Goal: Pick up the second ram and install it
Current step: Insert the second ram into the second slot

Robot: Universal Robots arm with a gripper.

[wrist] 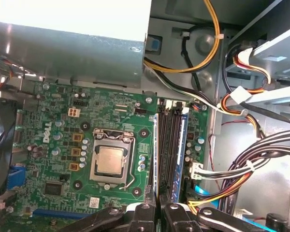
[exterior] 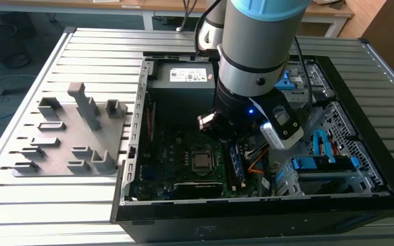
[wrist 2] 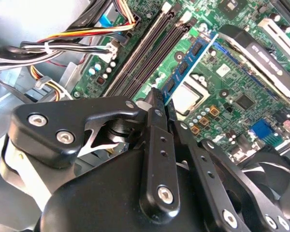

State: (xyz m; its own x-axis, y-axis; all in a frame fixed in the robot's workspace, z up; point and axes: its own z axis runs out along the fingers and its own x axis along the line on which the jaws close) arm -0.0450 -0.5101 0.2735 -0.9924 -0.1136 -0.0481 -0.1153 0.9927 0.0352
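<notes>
Gripper over the memory slots inside the open case

Cables crowd your work area: bundled power leads (wrist: 251, 166) run along the side of the motherboard (wrist: 63, 145) in the first wrist view, just beside the memory slots (wrist: 168, 145), and an orange cable (exterior: 255, 165) crosses the board floor in the exterior view. The arm's wide body blocks your exterior look at the far part of the slots.

Your gripper (wrist: 158, 210) sits low in the computer case (exterior: 361, 169), directly above the slot bank. In the second wrist view its black fingers (wrist 2: 157, 145) stand close together, nearly closed, and they grip a ram stick.

One ram stick (wrist 2: 186, 65) with chips on a blue board is held at my fingertips above the board, near the CPU socket (wrist: 108, 162); whether it is the second ram I cannot tell. The neighbouring dark slots look unfilled.

On the exterior view's left, the grey holder tray (exterior: 67, 138) rests on the slatted table (exterior: 46, 210), well apart from the gripper.
</notes>
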